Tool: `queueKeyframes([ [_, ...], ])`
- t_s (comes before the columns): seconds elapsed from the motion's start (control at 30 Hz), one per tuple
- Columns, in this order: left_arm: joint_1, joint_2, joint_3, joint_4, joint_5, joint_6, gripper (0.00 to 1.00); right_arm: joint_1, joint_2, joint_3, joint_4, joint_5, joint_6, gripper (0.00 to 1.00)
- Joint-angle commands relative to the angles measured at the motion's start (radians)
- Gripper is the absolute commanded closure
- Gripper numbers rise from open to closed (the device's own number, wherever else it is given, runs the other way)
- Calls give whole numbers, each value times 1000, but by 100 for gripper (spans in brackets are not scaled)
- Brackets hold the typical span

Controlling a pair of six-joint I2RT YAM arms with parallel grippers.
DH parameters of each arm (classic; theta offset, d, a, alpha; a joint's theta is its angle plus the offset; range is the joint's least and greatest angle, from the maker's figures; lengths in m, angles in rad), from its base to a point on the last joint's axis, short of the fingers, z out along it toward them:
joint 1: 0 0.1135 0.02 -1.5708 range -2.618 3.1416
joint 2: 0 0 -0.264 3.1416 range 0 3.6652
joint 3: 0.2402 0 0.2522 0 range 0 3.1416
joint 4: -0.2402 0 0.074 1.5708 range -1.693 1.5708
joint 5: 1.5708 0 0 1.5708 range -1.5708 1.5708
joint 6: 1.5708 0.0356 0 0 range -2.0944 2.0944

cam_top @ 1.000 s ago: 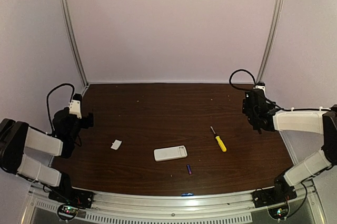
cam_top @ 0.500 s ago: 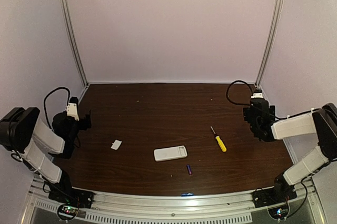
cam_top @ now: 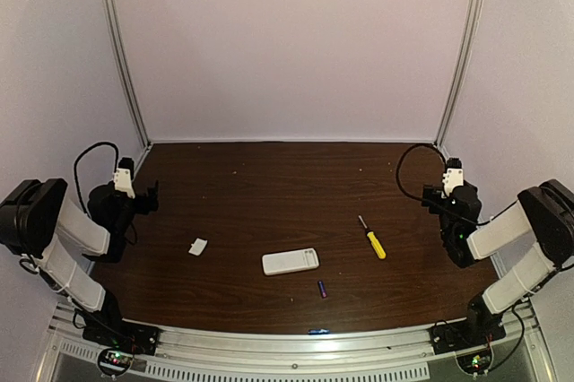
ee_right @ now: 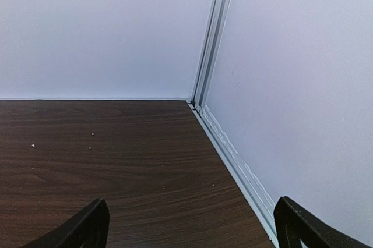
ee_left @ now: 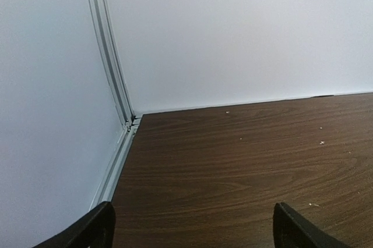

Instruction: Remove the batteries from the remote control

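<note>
The white remote control (cam_top: 291,261) lies flat on the brown table near the front middle. One small dark blue-purple battery (cam_top: 322,289) lies on the table just in front of its right end. My left gripper (cam_top: 148,195) is open and empty at the far left edge, well away from the remote. My right gripper (cam_top: 446,195) is open and empty at the far right edge. In both wrist views only the dark fingertips (ee_left: 93,230) (ee_right: 87,225) show, wide apart over bare table, pointing at the back corners.
A small white square cover piece (cam_top: 198,246) lies left of the remote. A yellow-handled screwdriver (cam_top: 372,238) lies to the right of it. White walls and metal corner rails (ee_left: 111,73) (ee_right: 213,38) close in the table.
The right arm has turned its gripper but kept it in nearly the same place. The left arm has pulled back slightly toward the left wall. The remote, battery, cover and screwdriver have not moved.
</note>
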State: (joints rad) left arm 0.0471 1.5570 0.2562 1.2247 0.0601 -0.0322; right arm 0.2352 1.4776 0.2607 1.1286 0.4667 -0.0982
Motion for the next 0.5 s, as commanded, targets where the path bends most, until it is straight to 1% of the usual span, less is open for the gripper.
queueKeyframes([
  [0.0, 7, 10, 12, 2, 31, 9, 3, -34, 18, -17, 97, -110, 23, 0],
  [0.1, 7, 11, 14, -1, 30, 11, 3, -56, 20, -30, 120, -176, 30, 0],
  [0.2, 7, 11, 14, -2, 29, 11, 3, -102, 39, -32, 121, -318, 41, 0],
  [0.23, 7, 11, 14, -3, 29, 11, 3, -122, 68, -30, 137, -375, 41, 0],
  [0.27, 7, 10, 14, -4, 30, 11, 3, -129, 88, -28, 175, -399, 35, 0],
  [0.3, 7, 10, 15, -4, 30, 11, 3, -134, 68, -18, 105, -408, 41, 0],
  [0.33, 7, 11, 14, -3, 30, 10, 3, -140, 62, -8, 91, -423, 46, 0],
  [0.4, 7, 9, 14, -2, 28, 9, 3, -145, 78, -17, 134, -422, 42, 0],
  [0.47, 7, 11, 15, -8, 35, 15, 3, -144, 71, -9, 109, -418, 46, 0],
])
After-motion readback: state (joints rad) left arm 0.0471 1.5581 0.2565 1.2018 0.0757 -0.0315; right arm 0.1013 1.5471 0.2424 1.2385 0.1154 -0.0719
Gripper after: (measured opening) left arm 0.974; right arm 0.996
